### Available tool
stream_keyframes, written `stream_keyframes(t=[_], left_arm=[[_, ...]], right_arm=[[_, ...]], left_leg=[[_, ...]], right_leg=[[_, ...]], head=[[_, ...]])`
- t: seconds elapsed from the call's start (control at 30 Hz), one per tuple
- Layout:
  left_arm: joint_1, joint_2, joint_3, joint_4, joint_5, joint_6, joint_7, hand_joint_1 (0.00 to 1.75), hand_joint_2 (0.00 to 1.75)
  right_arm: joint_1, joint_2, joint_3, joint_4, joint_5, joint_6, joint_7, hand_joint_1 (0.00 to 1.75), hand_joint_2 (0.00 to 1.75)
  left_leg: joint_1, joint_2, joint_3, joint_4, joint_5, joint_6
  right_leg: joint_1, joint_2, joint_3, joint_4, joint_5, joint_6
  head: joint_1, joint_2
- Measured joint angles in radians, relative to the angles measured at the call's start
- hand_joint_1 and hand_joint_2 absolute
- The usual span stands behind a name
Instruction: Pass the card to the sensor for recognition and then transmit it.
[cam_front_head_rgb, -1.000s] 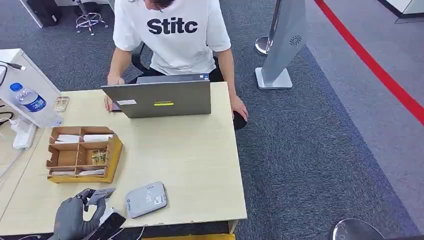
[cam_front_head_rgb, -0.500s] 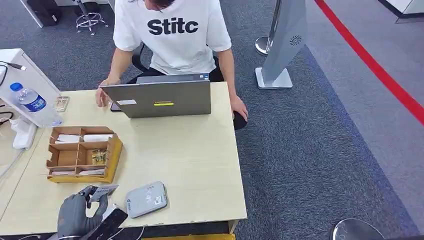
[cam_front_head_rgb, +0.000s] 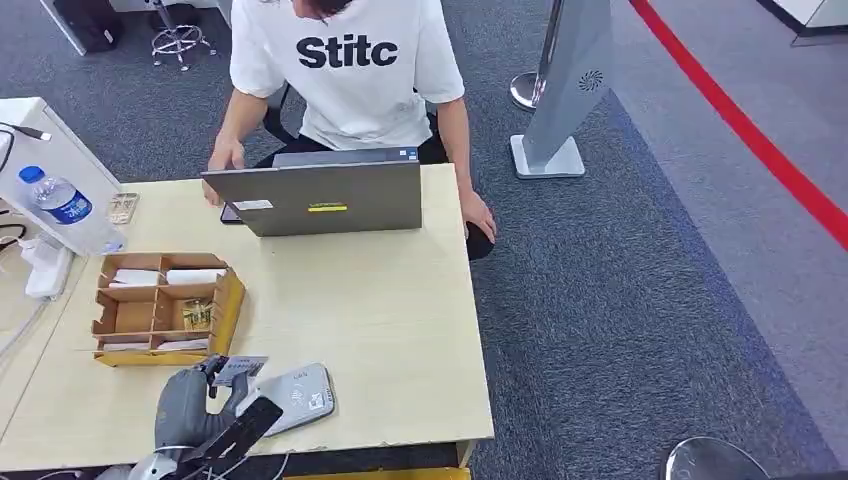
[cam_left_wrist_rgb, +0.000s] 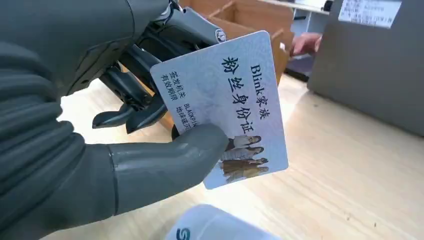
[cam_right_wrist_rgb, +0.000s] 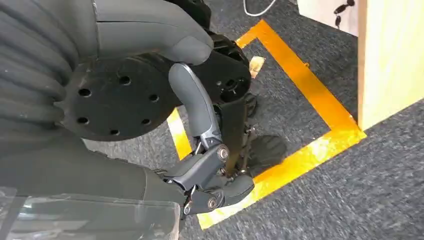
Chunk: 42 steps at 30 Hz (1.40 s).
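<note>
the left hand (cam_front_head_rgb: 188, 408) pinches the id card (cam_front_head_rgb: 238, 368) between thumb and fingers at the near edge of the bench (cam_front_head_rgb: 400, 330). the card reader (cam_front_head_rgb: 292, 398) lies just right of it, so the card needs a short move right. the right hand (cam_right_wrist_rgb: 210, 185) hangs by the floor, fingers curled on nothing.

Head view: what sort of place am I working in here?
Probably an office reception or check-in desk: a pale wooden table on grey carpet, a person at a grey laptop, a grey rounded card reader, and a grey standing kiosk beside a red barrier belt.
</note>
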Motion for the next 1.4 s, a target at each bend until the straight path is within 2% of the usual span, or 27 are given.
stream_keyframes(t=[0.3, 0.87, 1.03, 1.13, 1.27, 1.4], left_arm=[[-0.024, -0.001, -0.013, 0.085, -0.009, -0.003, 0.01, 1.75, 1.75], [-0.025, -0.002, -0.018, 0.153, -0.012, -0.017, 0.027, 1.75, 1.75], [-0.022, -0.002, -0.019, 0.167, -0.002, 0.036, 0.013, 1.75, 1.75], [-0.003, 0.005, -0.019, 0.125, 0.022, 0.111, -0.012, 1.75, 1.75], [-0.006, 0.033, 0.002, -0.015, 0.023, 0.179, -0.018, 1.75, 1.75], [-0.061, 0.086, 0.051, -0.107, -0.025, 0.198, 0.004, 1.75, 1.75]], right_arm=[[0.0, 0.003, 0.0, 0.0, 0.014, -0.01, 0.007, 0.0, 1.75], [0.004, 0.009, 0.002, 0.0, 0.022, -0.007, 0.013, 0.0, 1.75], [0.005, 0.011, 0.003, 0.0, 0.029, -0.001, 0.011, 0.0, 1.75], [0.007, 0.011, 0.003, 0.001, 0.026, 0.002, 0.003, 0.0, 1.75], [0.009, 0.012, 0.003, 0.002, 0.028, 0.002, -0.003, 0.0, 1.75], [0.009, 0.012, 0.003, 0.002, 0.035, 0.005, -0.008, 0.0, 1.75]], left_leg=[[0.0, 0.0, 0.001, 0.0, 0.0, 0.0], [0.0, -0.001, 0.003, 0.0, 0.0, 0.0], [0.0, -0.001, 0.003, 0.0, 0.0, 0.0], [0.0, 0.0, 0.003, 0.0, 0.0, 0.0], [0.001, -0.001, 0.003, 0.0, 0.0, 0.0], [0.001, -0.001, 0.003, 0.0, 0.001, -0.002]], right_leg=[[0.0, 0.0, 0.001, 0.0, 0.0, 0.0], [0.0, -0.001, 0.004, 0.0, 0.0, 0.0], [0.0, -0.001, 0.004, 0.0, 0.0, 0.0], [0.0, 0.0, 0.003, 0.0, 0.0, 0.0], [0.0, -0.001, 0.003, 0.0, 0.0, 0.0], [0.001, -0.001, 0.003, 0.0, 0.0, 0.0]], head=[[0.0, 0.0], [0.001, 0.0], [0.0, 0.0], [0.0, 0.0], [0.0, 0.0], [0.0, 0.0]])
